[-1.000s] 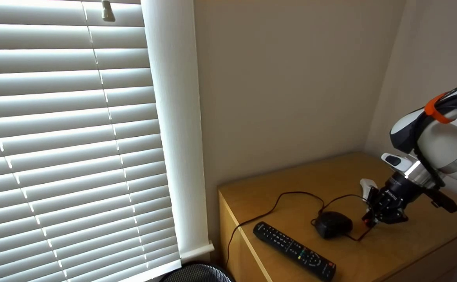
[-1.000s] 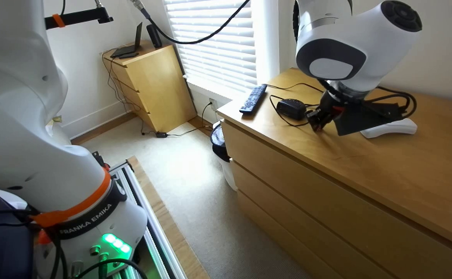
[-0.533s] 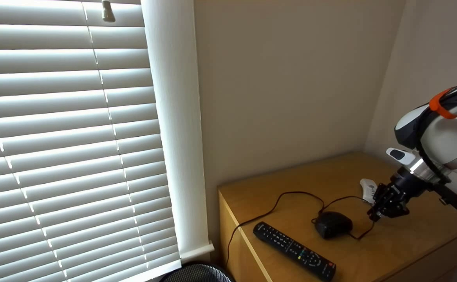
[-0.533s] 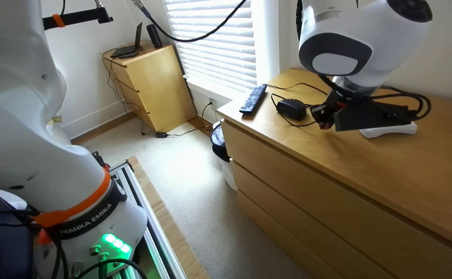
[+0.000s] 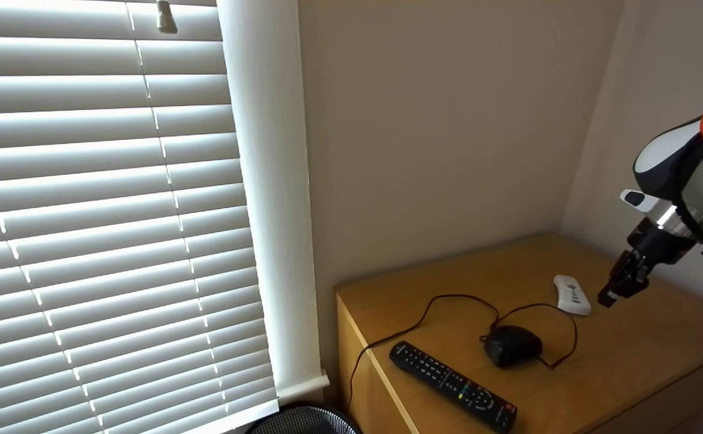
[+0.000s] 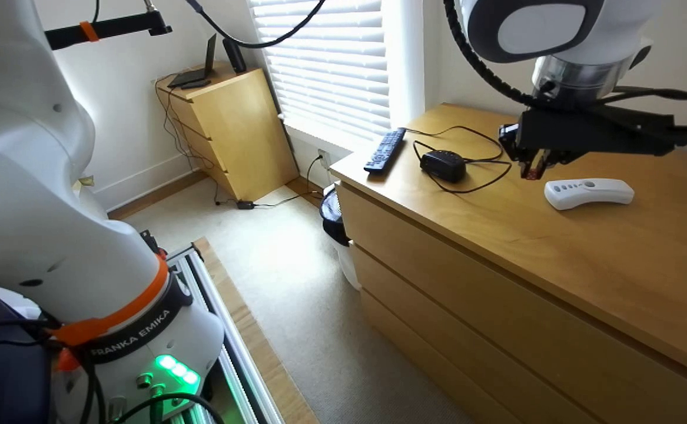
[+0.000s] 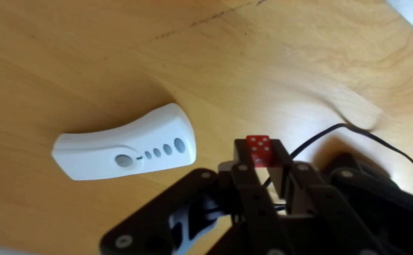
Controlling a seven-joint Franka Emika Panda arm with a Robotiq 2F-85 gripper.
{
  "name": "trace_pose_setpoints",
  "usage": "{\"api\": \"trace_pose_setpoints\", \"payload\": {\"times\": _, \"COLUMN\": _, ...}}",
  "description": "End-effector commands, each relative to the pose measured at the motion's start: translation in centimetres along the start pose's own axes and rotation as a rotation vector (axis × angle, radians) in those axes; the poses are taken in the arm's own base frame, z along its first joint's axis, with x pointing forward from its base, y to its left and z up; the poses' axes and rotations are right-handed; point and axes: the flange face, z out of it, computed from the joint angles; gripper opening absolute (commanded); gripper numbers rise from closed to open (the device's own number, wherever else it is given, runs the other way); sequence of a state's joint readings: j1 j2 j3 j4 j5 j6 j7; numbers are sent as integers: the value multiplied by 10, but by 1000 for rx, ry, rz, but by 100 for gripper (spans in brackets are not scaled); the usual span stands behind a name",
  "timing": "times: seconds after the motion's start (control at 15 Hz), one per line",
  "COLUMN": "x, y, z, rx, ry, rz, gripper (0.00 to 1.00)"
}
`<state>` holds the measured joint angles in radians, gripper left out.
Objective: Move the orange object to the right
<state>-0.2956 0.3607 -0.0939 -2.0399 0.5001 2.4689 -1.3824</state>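
Holds the red die (image 7: 259, 148), likely the orange object, in the gripper (image 7: 259, 154), closed to its width, above the dresser (image 6: 620, 253), at three o'clock from the white device (image 7: 103, 161) in wrist view. Looks lifted; probably yet to finish carrying right, lower, release.

- In an exterior view, white slatted window blinds (image 5: 104, 223) loom large; cam is close to them, higher than the light-brown wooden dresser (image 5: 646, 349), angled down across its top toward the beige wall (image 5: 447, 132).
- In an exterior view, the rounded white robot base (image 6: 96, 259) crowds picture left: cam just beside it, raised, tilted down over pale floor (image 6: 290, 235), facing blinds and drawer fronts.
- Both exterior views share blinds, dresser top, long black remote (image 5: 452, 386), rounded black corded box (image 5: 512, 346), curved white plastic device (image 6: 608, 191).
- Wrist view: close over dresser top, facing down; black two-finger gripper (image 7: 259, 152) enters from bottom edge. Device and thin black cord (image 7: 341, 125) shared with both exteriors.
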Motion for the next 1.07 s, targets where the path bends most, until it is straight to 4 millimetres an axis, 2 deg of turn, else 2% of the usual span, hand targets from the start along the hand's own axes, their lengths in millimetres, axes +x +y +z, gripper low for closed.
{"api": "trace_pose_setpoints", "payload": {"times": 0.0, "x": 3, "y": -6, "z": -26, "rx": -87, "ry": -48, "rz": 112, "gripper": 4}}
{"api": "trace_pose_setpoints", "payload": {"times": 0.27, "x": 16, "y": 3, "z": -46, "rx": -156, "ry": -63, "rz": 229, "gripper": 4}}
{"api": "trace_pose_setpoints", "payload": {"times": 0.53, "x": 19, "y": 22, "z": -55, "rx": -225, "ry": -31, "rz": 343, "gripper": 4}}
{"api": "trace_pose_setpoints", "payload": {"times": 0.8, "x": 7, "y": 43, "z": -55, "rx": -269, "ry": -15, "rz": 453, "gripper": 4}}
{"api": "trace_pose_setpoints", "payload": {"times": 1.0, "x": -10, "y": 58, "z": -47, "rx": -289, "ry": -39, "rz": 528, "gripper": 4}}
